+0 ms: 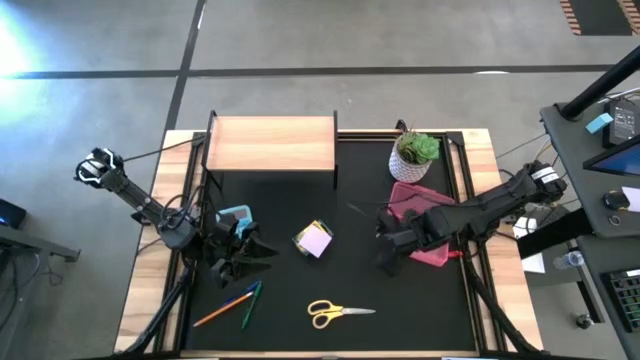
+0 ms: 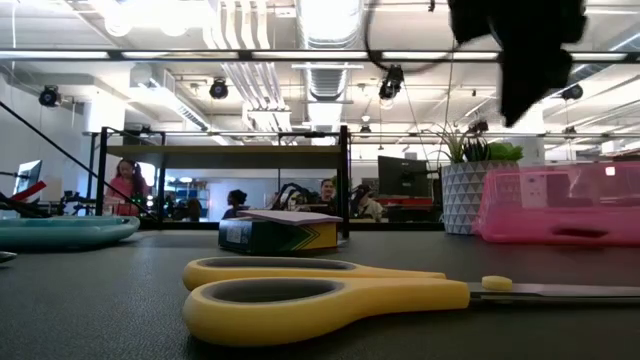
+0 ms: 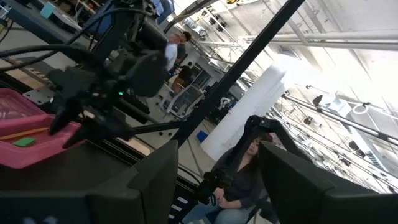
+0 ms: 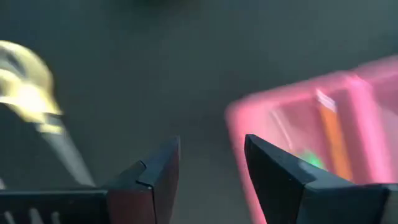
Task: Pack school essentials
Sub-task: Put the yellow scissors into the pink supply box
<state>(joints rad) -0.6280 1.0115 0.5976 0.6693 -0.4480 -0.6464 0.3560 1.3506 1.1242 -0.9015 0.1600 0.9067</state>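
The right gripper (image 1: 388,262) hangs with parted, empty fingers just left of the pink pencil case (image 1: 428,210), which lies open on the right of the black mat so items can be dropped in; an orange pencil (image 4: 334,132) and a small green eraser (image 3: 25,142) already lie inside. The left gripper (image 1: 240,262), open and holding nothing, waits on the left. The yellow-handled scissors (image 1: 338,311), sticky-note block (image 1: 315,240) and pens (image 1: 232,304) remain on the mat, presumably next.

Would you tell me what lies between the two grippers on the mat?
In the high view, only the sticky-note block lies between the left gripper and the right gripper.
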